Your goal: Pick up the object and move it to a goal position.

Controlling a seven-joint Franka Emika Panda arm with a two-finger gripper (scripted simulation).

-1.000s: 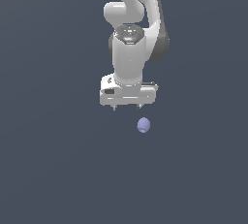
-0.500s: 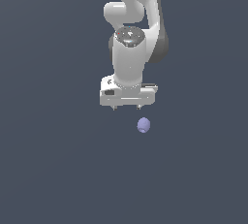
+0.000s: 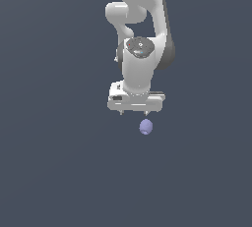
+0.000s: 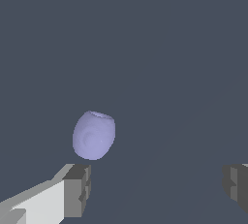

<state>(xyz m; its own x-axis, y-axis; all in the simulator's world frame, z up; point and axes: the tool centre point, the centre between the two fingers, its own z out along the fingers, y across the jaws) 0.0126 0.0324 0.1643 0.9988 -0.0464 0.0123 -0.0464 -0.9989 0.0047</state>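
The object (image 3: 145,127) is a small lavender-blue egg-shaped blob lying on the dark grey floor. It also shows in the wrist view (image 4: 93,135). My white gripper (image 3: 135,114) hangs on the arm just above it and slightly toward the exterior view's left, apart from it. In the wrist view the gripper (image 4: 157,186) is open and empty, with its two grey fingertips (image 4: 77,189) spread wide. The object lies just beyond one fingertip, not between the two.
A flat, plain dark grey floor (image 3: 59,172) fills both views. No other objects, containers or edges show.
The gripper has moved down and a little toward the exterior view's right, closer to the object. The object has not moved.
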